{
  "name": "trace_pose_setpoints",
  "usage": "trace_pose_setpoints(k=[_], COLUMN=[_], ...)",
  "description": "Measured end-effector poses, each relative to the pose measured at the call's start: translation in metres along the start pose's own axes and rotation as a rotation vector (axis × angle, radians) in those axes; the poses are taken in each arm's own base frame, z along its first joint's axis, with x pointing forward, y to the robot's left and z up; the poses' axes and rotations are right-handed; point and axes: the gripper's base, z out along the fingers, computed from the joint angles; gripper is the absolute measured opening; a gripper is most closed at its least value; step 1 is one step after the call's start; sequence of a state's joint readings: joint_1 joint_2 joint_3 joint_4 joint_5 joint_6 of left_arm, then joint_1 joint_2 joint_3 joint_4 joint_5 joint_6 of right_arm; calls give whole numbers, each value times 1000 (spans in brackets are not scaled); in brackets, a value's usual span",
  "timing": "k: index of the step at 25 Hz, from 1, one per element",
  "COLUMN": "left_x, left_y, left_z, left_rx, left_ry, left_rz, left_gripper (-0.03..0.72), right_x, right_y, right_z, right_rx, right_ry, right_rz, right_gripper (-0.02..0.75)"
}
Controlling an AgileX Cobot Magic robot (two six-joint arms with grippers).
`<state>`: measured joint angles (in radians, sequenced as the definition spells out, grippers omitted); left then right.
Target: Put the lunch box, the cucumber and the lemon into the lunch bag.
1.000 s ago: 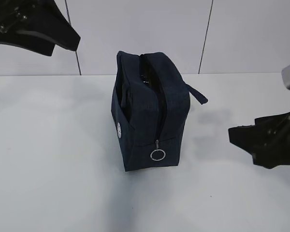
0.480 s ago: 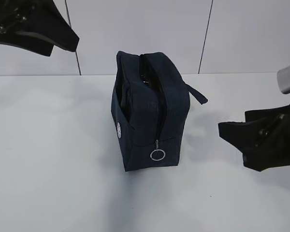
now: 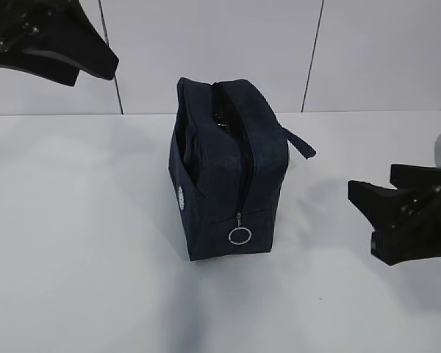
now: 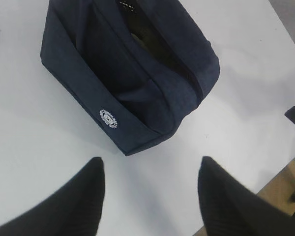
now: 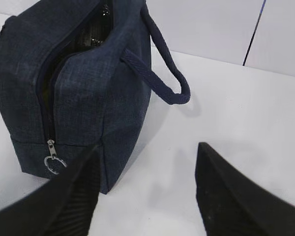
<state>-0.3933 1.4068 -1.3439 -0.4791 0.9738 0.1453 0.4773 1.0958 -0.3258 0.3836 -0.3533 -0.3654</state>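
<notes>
A dark navy, boxy fabric lunch bag (image 3: 228, 176) stands upright near the middle of the plain white counter (image 3: 81, 243), well apart from both arms. Its weave looks coarse and slightly mottled, like denim. The top zipper (image 3: 242, 173) runs along the crest and down the near end panel, and it is undone, leaving a narrow dark slit; something dark and glossy shows faintly inside, but what it is cannot be told. A silver ring pull (image 3: 239, 235) hangs at the lower end of the zipper, against the near end panel. A small round white printed logo (image 4: 108, 119) sits low on the bag's left side panel, just under the edge of a flat outer pocket. One padded loop handle (image 5: 160, 73) of the same navy webbing droops off the right side toward the wall.

The left end effector (image 4: 150, 196) hovers high above the counter, its two black ridged fingers (image 4: 78, 201) spread apart with nothing between them, looking down on the bag's logo side. The right end effector (image 5: 147, 191) hangs low over the counter to the bag's right, near its zipper end; its fingers (image 5: 231, 196) are likewise parted and empty, clear of the bag.
</notes>
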Motion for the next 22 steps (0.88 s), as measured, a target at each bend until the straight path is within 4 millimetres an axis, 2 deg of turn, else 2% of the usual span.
trace_pose_setpoints(k=[8,22], left_x=[0,0], left_y=[0,0], left_z=[0,0], left_rx=[-3,-5], left_ry=[1,1], left_rz=[2,3], left_gripper=[440,440], right_x=[22,50], right_y=[20,38], right_z=[16,48], right_rx=[-126,-253], right_ry=[36,40], right_rz=[-88,-140], right_gripper=[465,465])
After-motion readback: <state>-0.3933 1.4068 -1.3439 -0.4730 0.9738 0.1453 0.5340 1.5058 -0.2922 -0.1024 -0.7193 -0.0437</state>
